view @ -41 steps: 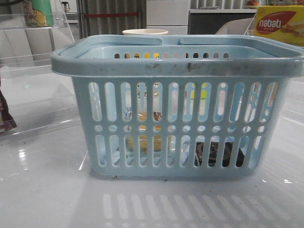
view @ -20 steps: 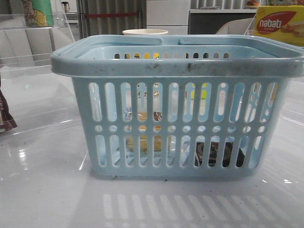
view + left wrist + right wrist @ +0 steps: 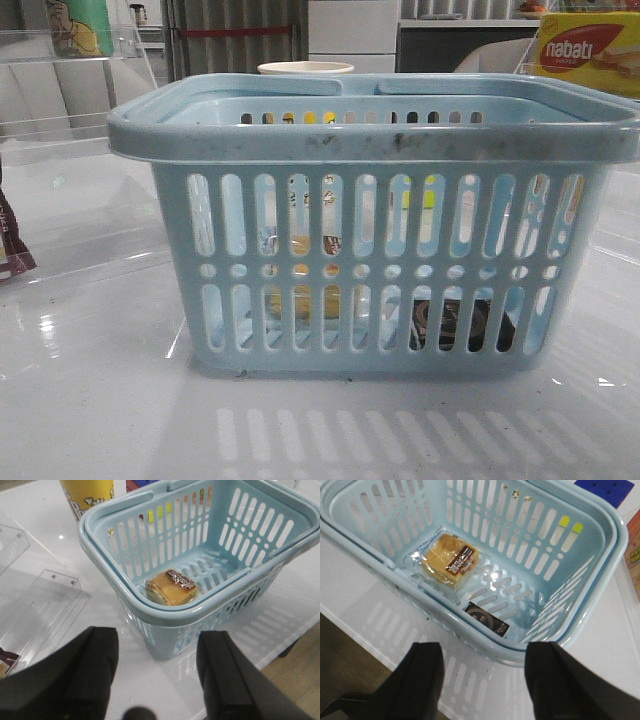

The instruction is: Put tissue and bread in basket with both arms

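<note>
The light blue basket (image 3: 370,140) stands in the middle of the white table. The wrapped bread (image 3: 450,560) lies on the basket floor and also shows in the left wrist view (image 3: 170,586). The black tissue pack (image 3: 487,620) lies flat on the floor beside the bread, against the near wall, and shows dark through the slots in the front view (image 3: 460,325). My left gripper (image 3: 159,640) is open and empty, above the table outside a basket corner. My right gripper (image 3: 484,655) is open and empty, above the table just outside the basket rim (image 3: 540,652). Neither gripper shows in the front view.
A yellow "nabati" box (image 3: 585,50) stands at the back right and a cup (image 3: 305,68) behind the basket. A yellow popcorn cup (image 3: 87,492) is by the basket. Clear acrylic stands (image 3: 70,90) and a dark brown-and-white packet (image 3: 12,250) are at the left. The table edge (image 3: 370,645) is close.
</note>
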Action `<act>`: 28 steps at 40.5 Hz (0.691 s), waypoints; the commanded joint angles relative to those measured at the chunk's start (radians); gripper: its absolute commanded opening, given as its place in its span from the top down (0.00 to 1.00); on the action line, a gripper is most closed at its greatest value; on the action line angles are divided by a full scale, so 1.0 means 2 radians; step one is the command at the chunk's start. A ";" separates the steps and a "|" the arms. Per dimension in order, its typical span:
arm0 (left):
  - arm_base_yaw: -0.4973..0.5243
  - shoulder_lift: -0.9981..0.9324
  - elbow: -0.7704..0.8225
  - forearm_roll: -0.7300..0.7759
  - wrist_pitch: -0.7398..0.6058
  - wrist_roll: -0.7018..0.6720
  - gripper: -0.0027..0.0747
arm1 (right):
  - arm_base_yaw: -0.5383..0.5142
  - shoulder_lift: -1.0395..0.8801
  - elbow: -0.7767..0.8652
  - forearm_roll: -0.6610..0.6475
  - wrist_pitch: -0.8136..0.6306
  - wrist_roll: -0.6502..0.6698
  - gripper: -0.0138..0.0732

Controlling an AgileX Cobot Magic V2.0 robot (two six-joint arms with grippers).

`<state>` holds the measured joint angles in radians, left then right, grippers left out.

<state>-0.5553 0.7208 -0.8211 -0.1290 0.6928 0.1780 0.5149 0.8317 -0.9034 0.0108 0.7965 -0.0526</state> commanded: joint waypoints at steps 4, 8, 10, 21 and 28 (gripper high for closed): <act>-0.003 -0.005 -0.007 -0.003 -0.056 -0.006 0.42 | 0.001 -0.044 -0.012 -0.005 0.012 0.012 0.29; -0.003 -0.005 -0.007 -0.003 -0.056 -0.006 0.42 | 0.001 -0.082 -0.005 -0.005 0.021 0.021 0.29; -0.003 -0.005 -0.007 -0.003 -0.056 -0.006 0.42 | 0.001 -0.097 0.000 -0.005 0.025 0.021 0.29; -0.003 -0.005 -0.007 -0.003 -0.052 -0.006 0.55 | 0.001 -0.127 0.030 -0.005 0.030 0.021 0.43; -0.003 -0.005 -0.005 -0.004 -0.050 -0.006 0.80 | 0.001 -0.127 0.031 -0.005 0.033 0.021 0.71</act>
<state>-0.5553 0.7130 -0.8057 -0.1290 0.6694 0.1775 0.5149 0.5764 -0.8151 0.0102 0.9245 -0.0145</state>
